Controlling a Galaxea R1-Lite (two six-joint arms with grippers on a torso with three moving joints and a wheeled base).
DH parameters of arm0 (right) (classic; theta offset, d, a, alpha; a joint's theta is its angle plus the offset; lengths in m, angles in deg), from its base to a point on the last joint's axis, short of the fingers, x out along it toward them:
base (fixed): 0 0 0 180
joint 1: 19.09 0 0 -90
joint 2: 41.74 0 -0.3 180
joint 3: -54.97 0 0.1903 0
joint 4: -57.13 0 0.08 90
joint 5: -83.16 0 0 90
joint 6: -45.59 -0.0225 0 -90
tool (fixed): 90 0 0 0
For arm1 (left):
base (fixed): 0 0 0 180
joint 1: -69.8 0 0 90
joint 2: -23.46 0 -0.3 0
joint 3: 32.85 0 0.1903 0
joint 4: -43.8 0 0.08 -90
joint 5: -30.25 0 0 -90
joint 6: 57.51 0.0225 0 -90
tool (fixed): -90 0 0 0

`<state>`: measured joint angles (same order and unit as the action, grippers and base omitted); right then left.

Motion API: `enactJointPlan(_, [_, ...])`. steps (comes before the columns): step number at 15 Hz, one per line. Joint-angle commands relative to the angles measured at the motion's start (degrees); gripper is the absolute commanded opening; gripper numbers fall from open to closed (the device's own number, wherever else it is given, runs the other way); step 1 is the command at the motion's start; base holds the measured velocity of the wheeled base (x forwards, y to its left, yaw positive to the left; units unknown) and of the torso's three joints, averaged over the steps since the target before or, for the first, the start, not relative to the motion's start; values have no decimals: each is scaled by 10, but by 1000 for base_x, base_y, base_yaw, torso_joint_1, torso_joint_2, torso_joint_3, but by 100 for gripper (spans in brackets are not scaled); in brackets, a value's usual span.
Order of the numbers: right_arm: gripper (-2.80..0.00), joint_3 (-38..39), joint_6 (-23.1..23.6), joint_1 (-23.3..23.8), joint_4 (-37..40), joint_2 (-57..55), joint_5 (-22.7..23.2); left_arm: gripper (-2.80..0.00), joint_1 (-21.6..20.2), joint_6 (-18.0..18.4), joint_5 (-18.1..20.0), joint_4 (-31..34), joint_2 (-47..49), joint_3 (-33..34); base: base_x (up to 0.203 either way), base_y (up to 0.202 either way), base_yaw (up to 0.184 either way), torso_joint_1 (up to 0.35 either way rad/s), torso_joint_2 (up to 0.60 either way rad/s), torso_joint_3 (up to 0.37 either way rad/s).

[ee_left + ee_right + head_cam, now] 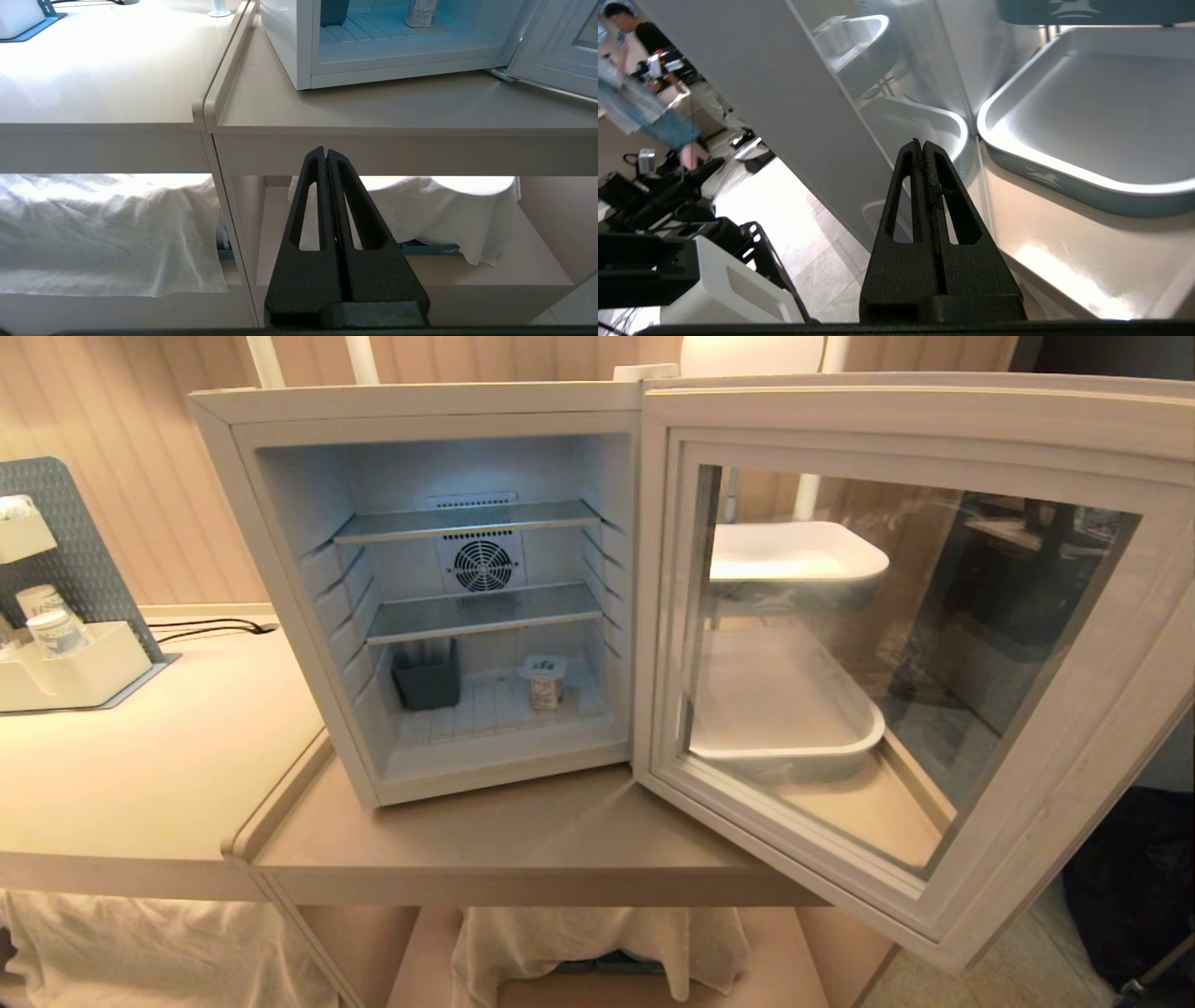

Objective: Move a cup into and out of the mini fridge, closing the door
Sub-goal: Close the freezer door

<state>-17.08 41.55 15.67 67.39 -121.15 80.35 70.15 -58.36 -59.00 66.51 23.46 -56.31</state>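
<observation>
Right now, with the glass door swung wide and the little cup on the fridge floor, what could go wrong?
1. The right gripper, shut, sits behind the grey-white framed glass door; a fast push could slam it.
2. The small white foil-lidded cup stands loose inside the white mini fridge; a jolt might tip it.
3. The white rounded tray lies close beside the gripper and might get clipped.

Neither arm visible in head view. Left black two-finger plastic gripper (327, 154) centred at bottom of left wrist frame, slotted triangular fingers (310, 205) pressed flat together, tips meeting at mid-frame, nothing between them. Right black two-finger plastic gripper (923, 144) centred at bottom of right wrist frame, same build, fingers (903, 200) fully closed, tips touching at mid-frame, empty. On both, wrist mount shows as dark strip along bottom edge of frame.
</observation>
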Motion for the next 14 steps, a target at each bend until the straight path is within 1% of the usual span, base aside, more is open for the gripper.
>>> enactJointPlan(1, [-280,5,-6,-26,-9,2,5,-280,0,0,0,0,1,0,0,0,0,0,0,0])
enactJointPlan(5, [-280,28,-12,-78,-6,32,5,-280,0,0,0,0,1,0,0,0,0,0,0,0])
enactJointPlan(7, [-280,43,-36,-97,-7,66,5,-280,0,0,0,0,1,0,0,0,0,0,0,0])
enactJointPlan(8, [-280,54,-47,-114,-8,92,5,-280,0,0,0,0,1,0,0,0,0,0,0,0])
enactJointPlan(10, [-280,75,-59,-176,-5,142,5,-280,-1,0,0,0,1,0,0,0,0,0,0,0])
enactJointPlan(11, [-280,80,-73,-217,1,165,-2,-280,0,0,0,0,1,0,0,0,0,0,0,0])
enactJointPlan(12, [-280,82,-91,-255,8,187,-24,-280,0,0,0,0,1,0,0,0,0,0,0,0])
enactJointPlan(13, [-280,83,-104,-301,11,201,-57,-280,0,0,0,0,1,0,0,0,0,0,0,0])
enactJointPlan(14, [-280,83,-117,-360,15,215,-102,-280,0,0,0,0,1,0,0,0,0,0,0,0])
